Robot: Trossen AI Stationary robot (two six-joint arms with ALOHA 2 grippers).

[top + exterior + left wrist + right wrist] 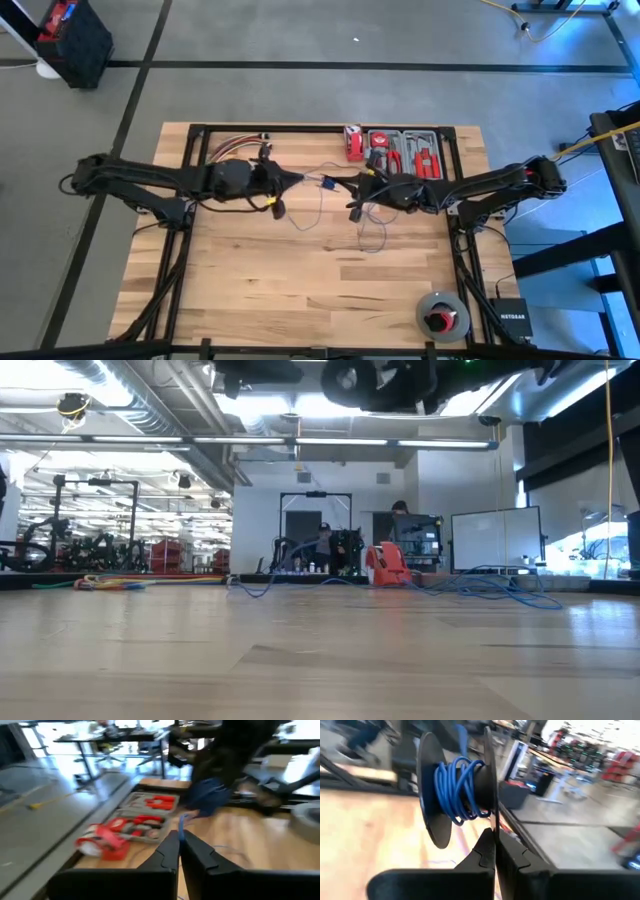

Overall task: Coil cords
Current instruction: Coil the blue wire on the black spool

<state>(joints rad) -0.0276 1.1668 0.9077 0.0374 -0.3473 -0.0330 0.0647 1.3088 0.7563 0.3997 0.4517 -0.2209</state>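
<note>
Pinching the thin blue cord point(181, 822) between fully closed fingers, the left gripper point(178, 845) sits above the middle of the wooden table point(300, 290), facing the right arm across a short gap. The right gripper point(492, 845) is also closed tight, and its fingers clamp the edge of one flange of a black spool point(457, 790) that already carries several turns of the cord around its hub. Holding the spool by its rim leaves the hub free, so more wire can be laid on. From above, the cord point(322, 182) runs between the two grippers, while slack loops trail down onto the table just near of them, right of centre. That slack suggests the winding is only partly done. The left arm's grip on the free run looks meant to guide and tension the wire toward the spool. At the far edge lie a red tool case point(405, 150) and a bundle of coloured wires point(232, 145); a tape roll point(442, 316) rests at the near right corner, well apart from the work.
</note>
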